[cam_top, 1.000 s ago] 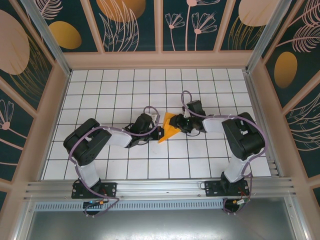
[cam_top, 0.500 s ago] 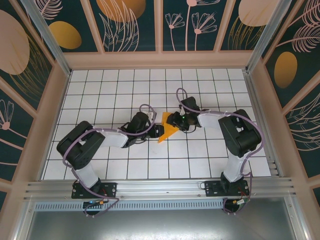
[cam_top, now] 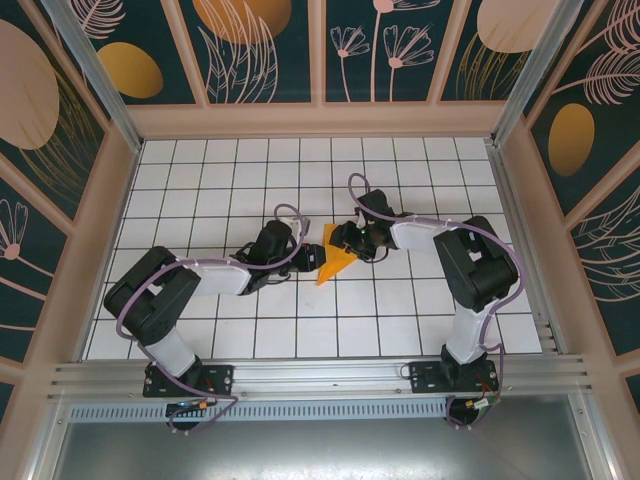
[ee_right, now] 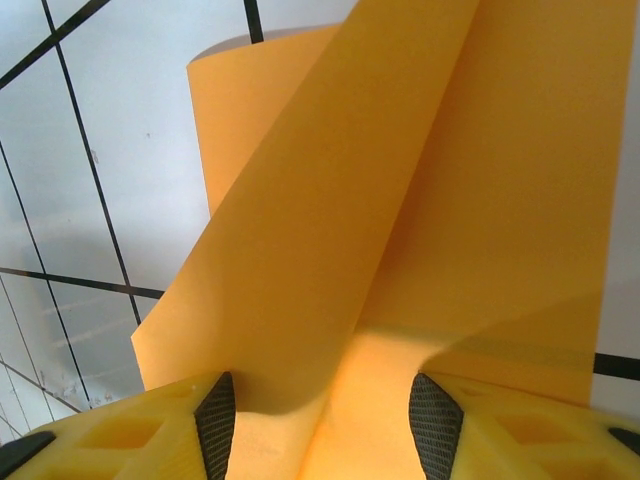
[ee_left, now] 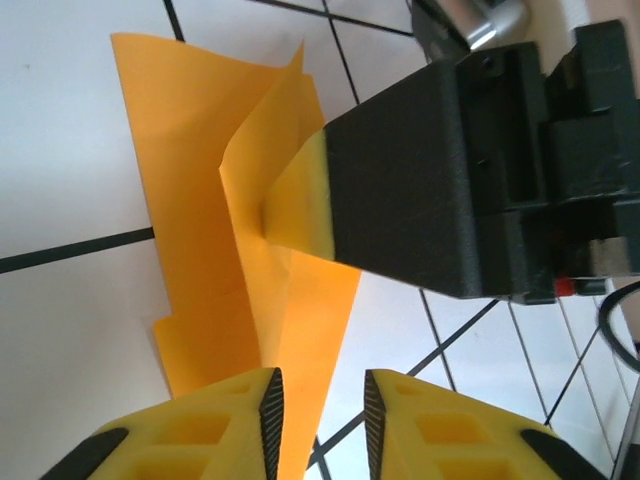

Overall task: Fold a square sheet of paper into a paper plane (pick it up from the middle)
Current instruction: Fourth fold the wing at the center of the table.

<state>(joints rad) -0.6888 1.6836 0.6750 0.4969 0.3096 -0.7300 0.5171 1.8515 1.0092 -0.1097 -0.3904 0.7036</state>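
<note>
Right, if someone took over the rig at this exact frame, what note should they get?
Left end effector: part open, jaws raised a little above the orange paper, not clamped on it.
Right end effector: open wide, the paper's raised flap between its fingers; its tip sits against the fold.
Paper: mid-table, between the two end effectors, its lower layers on the tiles.
Done: some folds are in; the sheet tapers to a point.
Left: one flap stands up uncreased. Press it flat, then finish the remaining plane folds.
</note>
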